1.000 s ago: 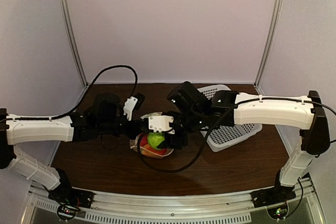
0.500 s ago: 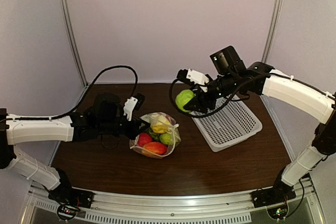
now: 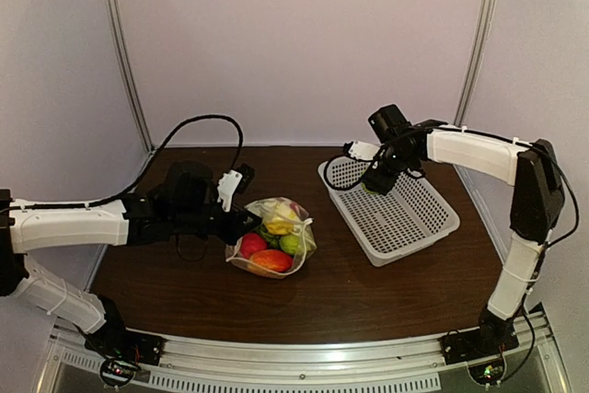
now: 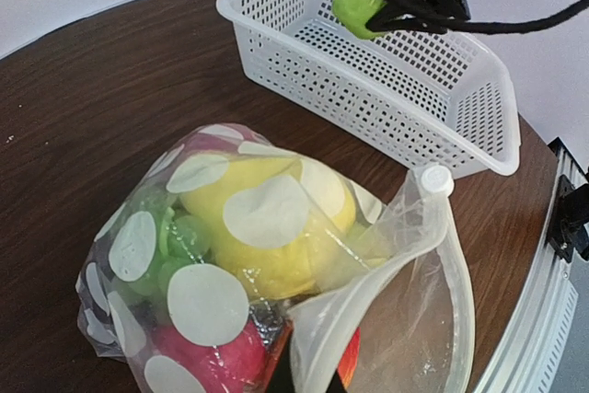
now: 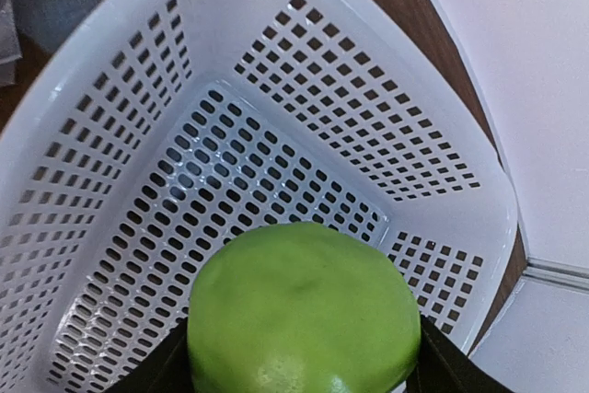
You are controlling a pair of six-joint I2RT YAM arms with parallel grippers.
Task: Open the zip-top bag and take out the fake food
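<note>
Over basket corner, green apple

Open gap between zip-top bag and basket

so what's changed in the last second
The right claw lifted the green apple out of the zip-top bag and carried it right, over the white basket, still gripping it. The left claw stays on the bag's edge, and the other fruit stay inside.
</note>
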